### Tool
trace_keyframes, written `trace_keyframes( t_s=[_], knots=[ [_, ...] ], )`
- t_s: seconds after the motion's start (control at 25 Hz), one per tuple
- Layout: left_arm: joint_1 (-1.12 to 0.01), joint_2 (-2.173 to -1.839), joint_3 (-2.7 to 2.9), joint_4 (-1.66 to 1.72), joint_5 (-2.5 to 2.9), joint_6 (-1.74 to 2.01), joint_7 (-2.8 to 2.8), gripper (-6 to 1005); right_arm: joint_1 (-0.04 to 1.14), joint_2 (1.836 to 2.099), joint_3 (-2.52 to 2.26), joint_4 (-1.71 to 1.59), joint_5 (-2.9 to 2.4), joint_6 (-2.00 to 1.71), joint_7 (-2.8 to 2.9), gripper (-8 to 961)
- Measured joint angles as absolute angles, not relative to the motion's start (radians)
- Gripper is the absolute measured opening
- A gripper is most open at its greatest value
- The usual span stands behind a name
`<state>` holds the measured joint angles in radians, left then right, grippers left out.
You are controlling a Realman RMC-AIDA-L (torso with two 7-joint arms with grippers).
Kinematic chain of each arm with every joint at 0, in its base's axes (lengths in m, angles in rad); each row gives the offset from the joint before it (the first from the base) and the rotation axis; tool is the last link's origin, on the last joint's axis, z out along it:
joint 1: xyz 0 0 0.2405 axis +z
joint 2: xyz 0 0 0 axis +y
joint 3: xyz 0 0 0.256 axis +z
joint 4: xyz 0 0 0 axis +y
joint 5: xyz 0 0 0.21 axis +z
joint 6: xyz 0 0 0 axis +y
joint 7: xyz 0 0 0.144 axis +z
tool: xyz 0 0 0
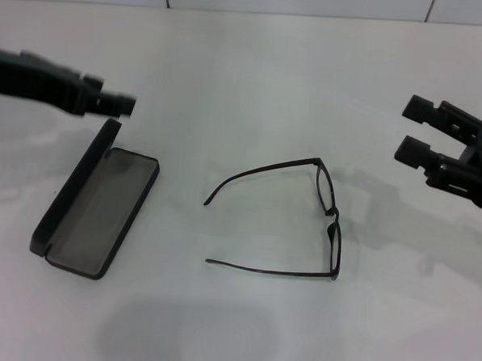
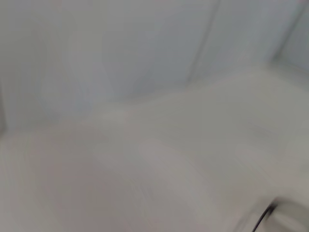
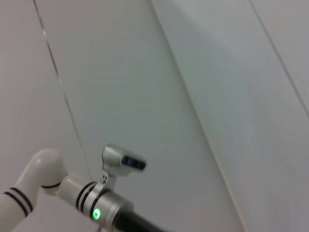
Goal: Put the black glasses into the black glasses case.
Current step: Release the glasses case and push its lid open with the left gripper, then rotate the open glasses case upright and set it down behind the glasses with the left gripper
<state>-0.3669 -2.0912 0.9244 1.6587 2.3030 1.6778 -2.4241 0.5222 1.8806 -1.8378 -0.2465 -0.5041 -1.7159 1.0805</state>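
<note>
The black glasses [image 1: 334, 218] lie unfolded on the white table [image 1: 254, 84] at the centre, lenses toward the right, both temple arms pointing left. The black glasses case [image 1: 102, 210] lies open at the left, grey lining up, its lid standing along its left side. My left gripper [image 1: 118, 103] hovers just above the far end of the lid. My right gripper [image 1: 415, 130] is open and empty, held above the table to the right of the glasses and apart from them. Neither wrist view shows the glasses or the case clearly.
The table's far edge meets a pale wall [image 1: 299, 1]. The right wrist view shows the wall and my left arm [image 3: 94, 208], white with black rings and a green light. The left wrist view shows blurred table and wall, and part of a dark, thin-edged object at the bottom right.
</note>
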Motion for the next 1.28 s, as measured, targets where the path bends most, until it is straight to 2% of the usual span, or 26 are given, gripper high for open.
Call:
trace_keyframes(
  t_s=[0.24, 0.8, 1.0, 1.28],
  knots=[
    [-0.372, -2.090, 1.144, 1.726, 2.581, 1.671, -2.625, 544, 0.524, 1.881, -1.818, -0.246, -0.505, -1.716, 1.067, 840],
    [-0.380, -2.092, 1.315, 1.640, 2.768, 1.651, -2.743, 530, 0.530, 1.882, -1.783, -0.247, -0.501, -1.716, 1.010, 838],
    [-0.379, -2.094, 1.386, 1.640, 2.822, 1.648, -2.756, 481, 0.511, 1.892, -1.759, -0.246, -0.502, -1.720, 1.001, 836],
    [-0.376, -2.091, 1.403, 1.640, 2.815, 1.629, -2.745, 280, 0.481, 1.896, -1.754, -0.246, -0.500, -1.735, 0.997, 832]
  ],
)
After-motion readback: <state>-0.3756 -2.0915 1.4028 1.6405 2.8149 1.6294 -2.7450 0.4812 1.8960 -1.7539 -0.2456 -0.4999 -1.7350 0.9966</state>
